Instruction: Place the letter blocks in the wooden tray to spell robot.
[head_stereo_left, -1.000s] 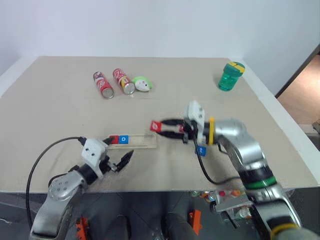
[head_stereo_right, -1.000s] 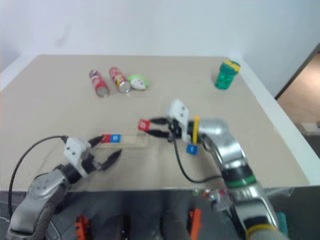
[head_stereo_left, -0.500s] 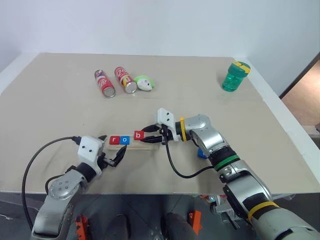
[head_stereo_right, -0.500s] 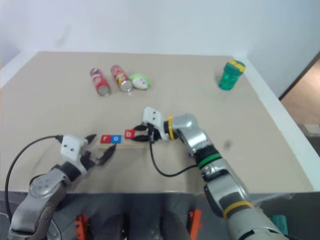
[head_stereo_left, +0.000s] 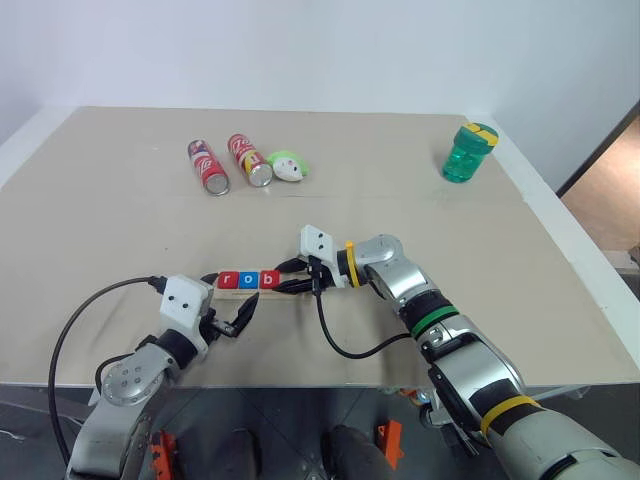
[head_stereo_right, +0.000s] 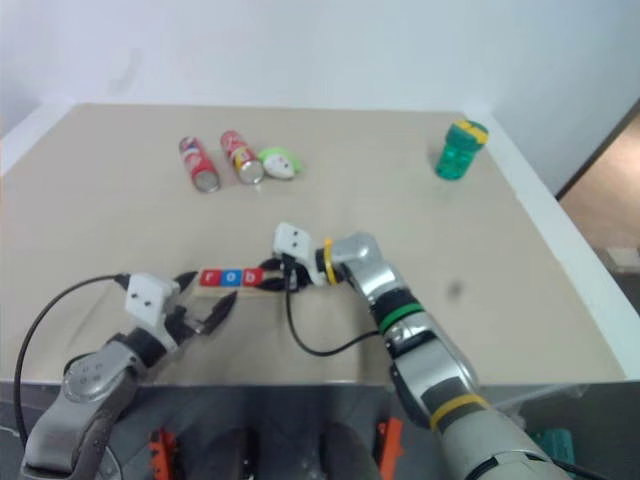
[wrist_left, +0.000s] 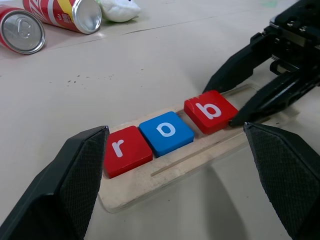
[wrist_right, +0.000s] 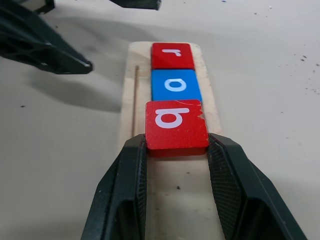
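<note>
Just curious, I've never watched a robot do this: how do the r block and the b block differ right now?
The r block lies free at the wooden tray's end; the b block sits third, gripped by the right pincer. The r lies flat; the b looks slightly tilted. Both are red squares with white letters.

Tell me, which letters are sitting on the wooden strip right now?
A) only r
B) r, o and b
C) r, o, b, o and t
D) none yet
B: on the wooden tray lie a red r block, a blue o block and a red b block, the last with the right claw closed on its sides.
</note>
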